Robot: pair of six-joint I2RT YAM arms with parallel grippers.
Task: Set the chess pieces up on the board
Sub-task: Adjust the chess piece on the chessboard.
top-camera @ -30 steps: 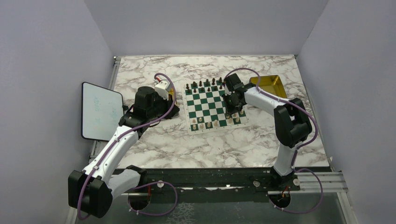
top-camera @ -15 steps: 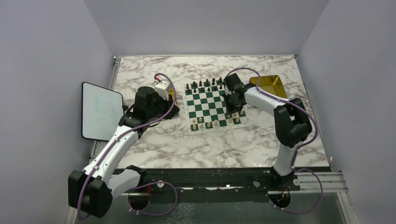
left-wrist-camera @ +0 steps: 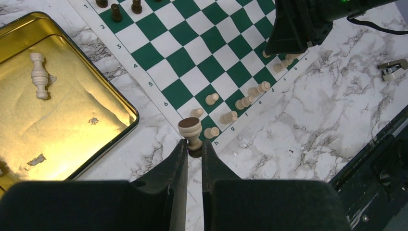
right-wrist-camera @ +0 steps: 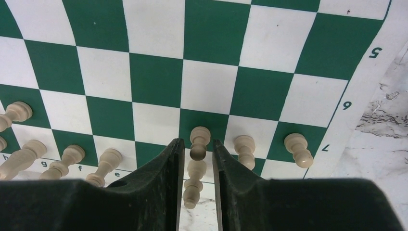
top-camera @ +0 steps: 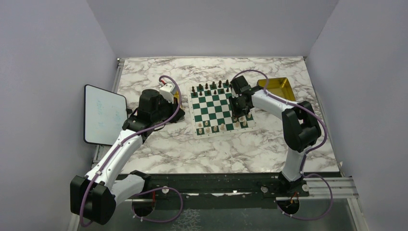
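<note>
While your left gripper [left-wrist-camera: 194,146] is pinching a cream chess piece [left-wrist-camera: 189,129] between nearly closed fingers, by the corner of the board [left-wrist-camera: 192,79], a gold tray [left-wrist-camera: 72,125] is lying left of those fingers. Your right gripper [right-wrist-camera: 197,149] is straddling a cream pawn [right-wrist-camera: 199,140] with fingers slightly parted, slivers of gap showing on both sides; the pawn is standing on a green square, other cream pawns [right-wrist-camera: 244,149] flanking the fingers.

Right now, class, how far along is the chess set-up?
Done: on the board, dark pieces stand at the far side, several cream pieces at the near. In hand: left gripper grips a cream piece; right gripper stands open around a standing pawn. Left: a piece lying in the tray.
</note>
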